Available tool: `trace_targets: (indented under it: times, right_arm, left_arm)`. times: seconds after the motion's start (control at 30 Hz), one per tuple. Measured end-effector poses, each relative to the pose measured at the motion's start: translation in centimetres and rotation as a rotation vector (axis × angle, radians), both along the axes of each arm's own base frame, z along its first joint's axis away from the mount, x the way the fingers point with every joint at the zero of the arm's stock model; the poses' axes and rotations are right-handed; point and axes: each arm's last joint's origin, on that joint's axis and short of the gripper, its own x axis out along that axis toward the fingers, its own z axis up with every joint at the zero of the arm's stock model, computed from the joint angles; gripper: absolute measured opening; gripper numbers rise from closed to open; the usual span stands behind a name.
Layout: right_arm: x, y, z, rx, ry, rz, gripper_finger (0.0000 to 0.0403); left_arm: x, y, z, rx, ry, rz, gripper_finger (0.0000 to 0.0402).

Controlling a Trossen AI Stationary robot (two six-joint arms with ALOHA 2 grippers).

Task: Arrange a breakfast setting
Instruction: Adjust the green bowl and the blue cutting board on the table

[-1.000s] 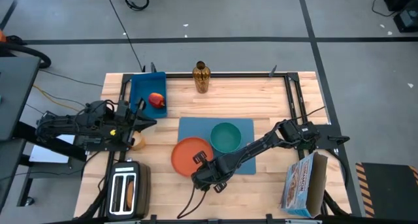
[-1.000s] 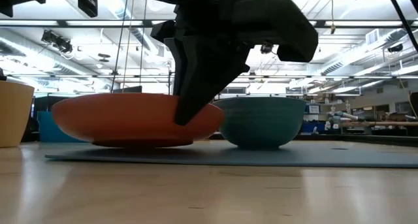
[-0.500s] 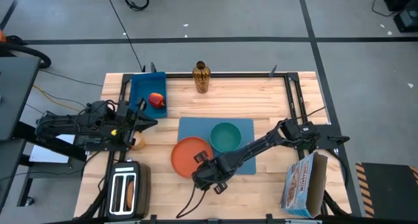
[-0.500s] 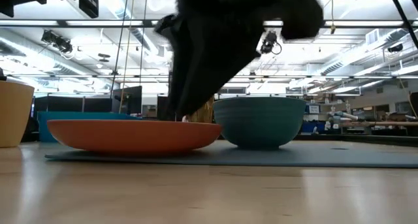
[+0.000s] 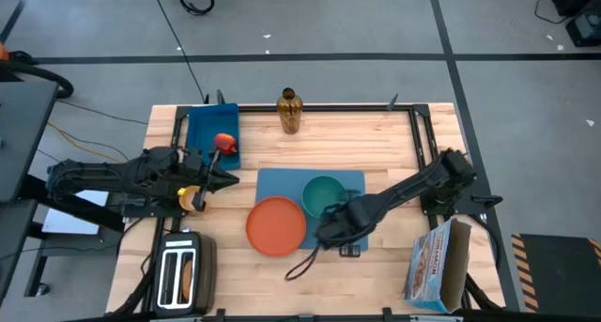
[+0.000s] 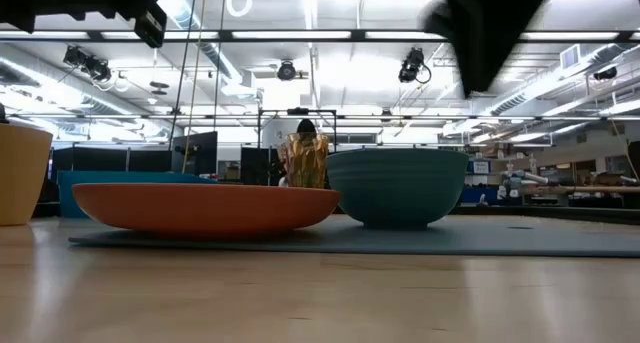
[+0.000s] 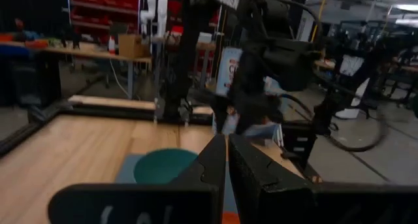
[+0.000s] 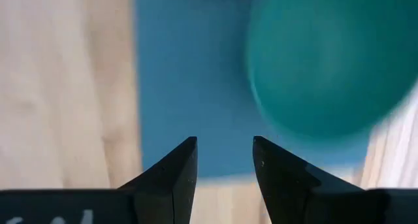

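On the blue placemat (image 5: pixel 311 186) the orange plate (image 5: pixel 276 225) and teal bowl (image 5: pixel 324 196) already sat side by side, the right pincer (image 8: pixel 223 160) hung released and empty above them, the left pincer (image 5: pixel 221 176) was clenched beside the blue bin (image 5: pixel 210 125) holding the apple (image 5: pixel 224 143), and the remaining pieces were not yet placed.

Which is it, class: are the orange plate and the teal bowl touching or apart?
Cannot tell. In the low view the orange plate rim overlaps the teal bowl; in the high view their rims meet with no plain gap.

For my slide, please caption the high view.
Orange plate and teal bowl sit on the blue placemat.
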Motion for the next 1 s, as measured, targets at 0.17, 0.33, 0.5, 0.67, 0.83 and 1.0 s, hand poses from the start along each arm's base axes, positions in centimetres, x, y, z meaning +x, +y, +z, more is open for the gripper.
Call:
trace_targets:
  times: [0.17,0.33,0.5,0.67,0.83,1.0]
  right_arm:
    - [-2.9,-2.0,-2.3,-0.004,-0.008,-0.242,0.0155]
    - [-3.4,-4.4,-5.0,-0.009,-0.045,-0.318,0.0156]
    - [-2.4,-6.3,-6.0,-0.031,-0.067,-0.301,0.0155]
    - [-1.8,-7.3,-5.9,-0.068,-0.097,-0.280,0.0155]
    - [-2.0,-7.3,-5.9,-0.055,-0.061,-0.267,0.0154]
    - [-3.5,-4.9,-6.9,0.035,0.004,-0.316,0.0154]
  left_arm:
    - [0.9,-0.3,-0.7,0.004,0.059,-0.020,0.0025]
    - [1.6,-0.4,-1.3,0.004,0.112,-0.025,0.0025]
    - [2.3,-0.3,-1.9,-0.003,0.155,-0.021,0.0025]
    - [2.7,-0.3,-2.3,-0.021,0.184,-0.017,0.0025]
    - [2.8,-0.3,-2.3,-0.021,0.183,0.004,0.0025]
    - [2.8,-0.3,-2.3,-0.021,0.184,0.004,0.0025]
